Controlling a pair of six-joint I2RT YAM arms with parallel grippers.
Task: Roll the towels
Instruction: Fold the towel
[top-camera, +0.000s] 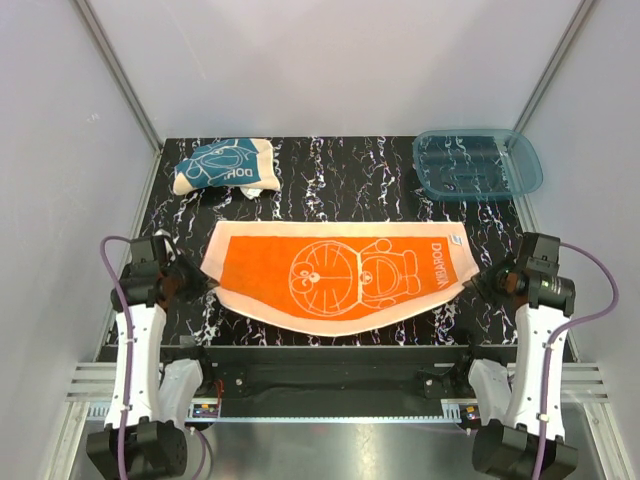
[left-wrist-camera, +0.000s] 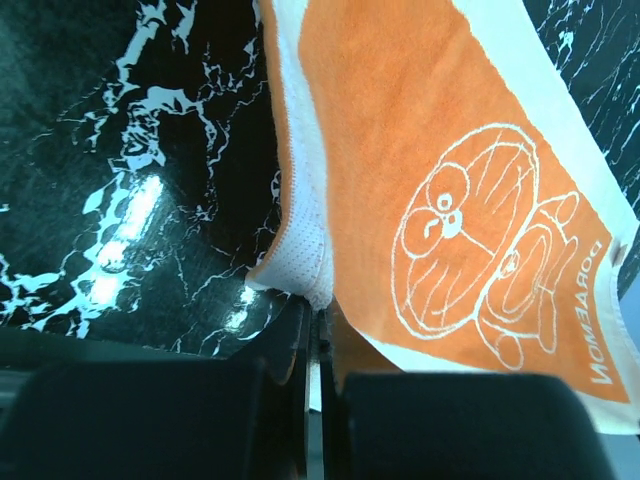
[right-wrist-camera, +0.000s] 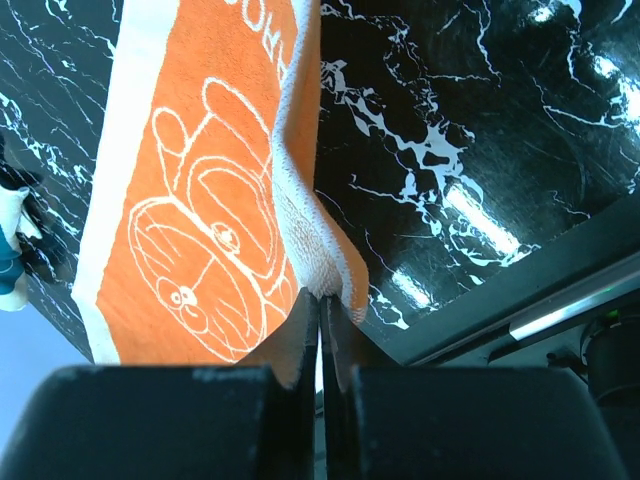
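Note:
The orange towel (top-camera: 340, 272) lies spread across the middle of the black marbled table (top-camera: 330, 190), print side up, its near edge sagging toward the table's front. My left gripper (top-camera: 205, 287) is shut on its near left corner (left-wrist-camera: 300, 270). My right gripper (top-camera: 478, 280) is shut on its near right corner (right-wrist-camera: 335, 270). Both corners are lifted, showing the orange back. The dark teal towel (top-camera: 224, 166) lies crumpled at the back left, apart from both grippers.
A translucent blue plastic tray (top-camera: 476, 163) sits at the back right corner. White walls enclose the table on three sides. The table's front metal rail (top-camera: 330, 355) runs just below the towel's near edge.

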